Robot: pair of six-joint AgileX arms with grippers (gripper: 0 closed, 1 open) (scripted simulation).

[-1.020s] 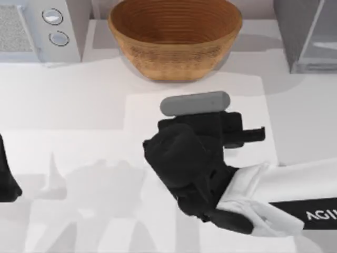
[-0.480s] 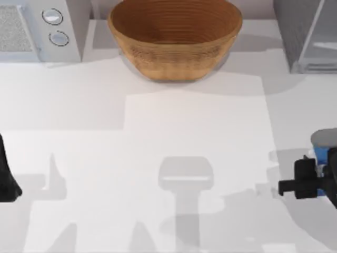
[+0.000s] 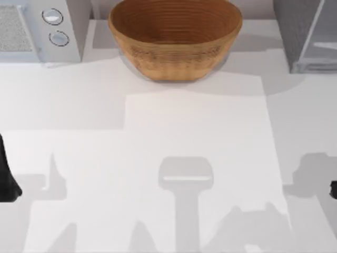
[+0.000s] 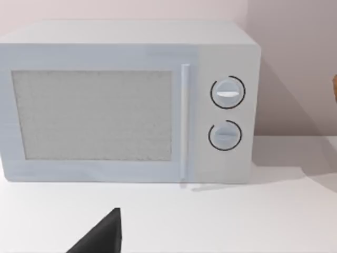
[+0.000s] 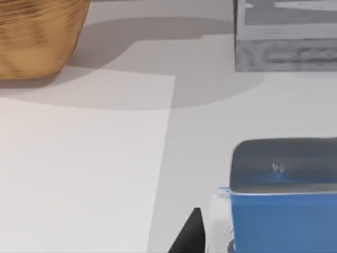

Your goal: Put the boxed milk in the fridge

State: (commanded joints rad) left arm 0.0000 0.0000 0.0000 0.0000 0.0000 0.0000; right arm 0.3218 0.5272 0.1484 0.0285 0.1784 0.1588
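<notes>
Milk carton (image 5: 281, 221), one blue box with a grey cap, sits close under the right wrist camera, a dark fingertip (image 5: 188, 236) just beside it; whether the right gripper (image 3: 333, 188) grips it or how wide it stands cannot be told. On the white table (image 3: 195, 137), left to right along the far edge: one microwave (image 3: 37, 29) with two round knobs, one woven bowl (image 3: 175, 37) at centre, one grey fridge (image 3: 308, 34) in the right corner. Left arm (image 3: 6, 179) is parked at the left edge, its fingers' spread unclear; right gripper barely pokes in at the right edge. The wide middle of the table lies open.
</notes>
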